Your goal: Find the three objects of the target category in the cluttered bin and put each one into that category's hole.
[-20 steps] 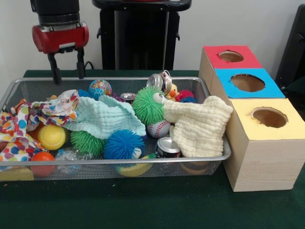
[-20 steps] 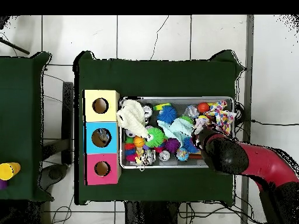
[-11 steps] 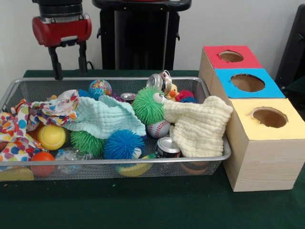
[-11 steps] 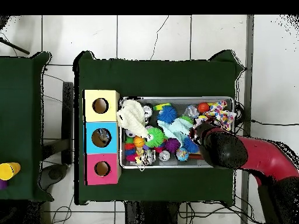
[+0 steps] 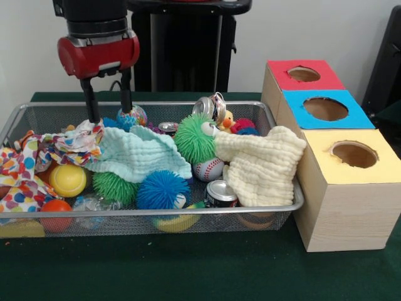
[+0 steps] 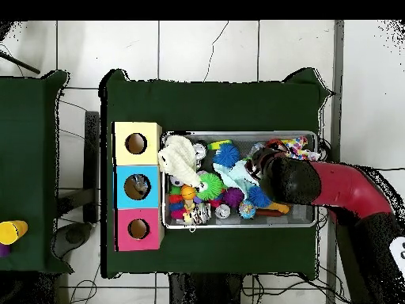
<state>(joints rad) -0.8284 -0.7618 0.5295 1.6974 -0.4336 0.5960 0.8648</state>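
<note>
Sliding inward and rising slightly, the gripper now hangs with fingers spread and empty over the mesh bin, just above the mint cloth beside the globe ball. Searching step; next, probably a descent and pinch.

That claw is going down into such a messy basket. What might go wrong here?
The open gripper hangs right above the edge of the mint cloth and the dotted cloth, so it may snag fabric instead of a toy and drag it along. Lifted cloth might also tip the green spiky ball or the baseball. Cloths may hide things, so the search could miss some.
</note>
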